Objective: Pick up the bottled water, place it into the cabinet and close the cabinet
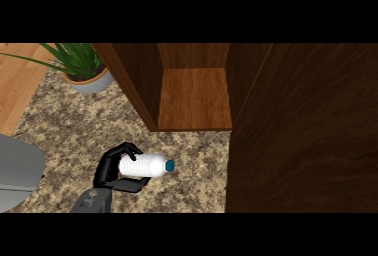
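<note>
The left hand curls around the water bottle. The bottle lies sideways above the counter, near the open cabinet.

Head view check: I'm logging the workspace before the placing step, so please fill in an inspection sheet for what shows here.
Surface: speckled stone counter, with wooden floor at the upper left.
Job's things: bottled water, held on its side, teal cap pointing toward the cabinet, which stands open with a bare wooden shelf; its dark door fills the view's right.
Clutter: potted plant at upper left; grey object at the left edge.
Hands: left hand, fingers curled round the bottle; right hand not in view.
Cables: nothing seen.
Surroundings: wooden floor beyond the counter.
</note>
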Tool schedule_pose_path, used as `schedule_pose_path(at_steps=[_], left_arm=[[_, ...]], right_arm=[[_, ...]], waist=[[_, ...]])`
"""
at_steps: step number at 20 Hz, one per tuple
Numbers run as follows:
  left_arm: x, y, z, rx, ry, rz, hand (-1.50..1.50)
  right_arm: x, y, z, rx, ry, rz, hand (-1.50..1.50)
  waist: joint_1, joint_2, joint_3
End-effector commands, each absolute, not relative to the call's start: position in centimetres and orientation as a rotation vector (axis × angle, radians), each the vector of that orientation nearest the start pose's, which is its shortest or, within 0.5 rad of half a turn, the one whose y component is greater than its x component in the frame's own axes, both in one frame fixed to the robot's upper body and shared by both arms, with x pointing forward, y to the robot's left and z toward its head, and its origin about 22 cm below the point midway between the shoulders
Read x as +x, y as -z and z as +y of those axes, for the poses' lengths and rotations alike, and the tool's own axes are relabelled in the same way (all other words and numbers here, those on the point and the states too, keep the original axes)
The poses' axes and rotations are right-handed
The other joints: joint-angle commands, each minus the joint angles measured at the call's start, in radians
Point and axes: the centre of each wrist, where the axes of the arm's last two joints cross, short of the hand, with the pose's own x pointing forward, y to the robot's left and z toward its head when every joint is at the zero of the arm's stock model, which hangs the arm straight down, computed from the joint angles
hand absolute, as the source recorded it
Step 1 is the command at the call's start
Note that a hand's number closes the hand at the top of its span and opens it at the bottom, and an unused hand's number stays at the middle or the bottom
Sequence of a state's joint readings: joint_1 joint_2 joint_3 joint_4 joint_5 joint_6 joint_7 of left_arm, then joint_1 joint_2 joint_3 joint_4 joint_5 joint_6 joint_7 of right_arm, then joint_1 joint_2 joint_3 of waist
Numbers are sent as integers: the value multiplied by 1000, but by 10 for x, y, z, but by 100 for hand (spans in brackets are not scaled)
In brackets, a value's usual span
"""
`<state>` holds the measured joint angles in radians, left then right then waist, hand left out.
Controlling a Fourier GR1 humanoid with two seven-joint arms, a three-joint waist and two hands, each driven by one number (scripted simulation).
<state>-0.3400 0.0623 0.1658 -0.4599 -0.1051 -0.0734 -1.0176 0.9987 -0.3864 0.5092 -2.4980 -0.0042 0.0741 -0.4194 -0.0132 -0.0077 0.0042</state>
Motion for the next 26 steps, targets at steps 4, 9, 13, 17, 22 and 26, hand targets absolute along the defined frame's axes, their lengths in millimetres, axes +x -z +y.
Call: schedule_pose_path(at_steps=[4, 9, 13, 17, 22, 26], left_arm=[[273, 137, 203, -200, 89, -1780, 150], [291, 107, 173, -222, 64, -1778, 150], [287, 91, 143, -185, 89, -1742, 150], [306, 64, 116, -148, 94, -1750, 150], [340, 16, 88, -106, 91, -1743, 150], [370, -10, 81, -49, 78, -1710, 150]], right_arm=[[21, -141, -215, 300, -159, -1896, -150], [20, -139, -216, 301, -165, -1908, -150], [20, -136, -221, 302, -164, -1913, -150], [18, -142, -223, 306, -179, -1916, -150], [22, -135, -227, 294, -157, -1932, -150], [21, -129, -234, 289, -164, -1921, -150]], waist=[[0, -1, -4], [-3, -3, -4], [-7, -1, -4], [-18, 5, -5], [-16, 9, -5], [-30, 12, -5]])
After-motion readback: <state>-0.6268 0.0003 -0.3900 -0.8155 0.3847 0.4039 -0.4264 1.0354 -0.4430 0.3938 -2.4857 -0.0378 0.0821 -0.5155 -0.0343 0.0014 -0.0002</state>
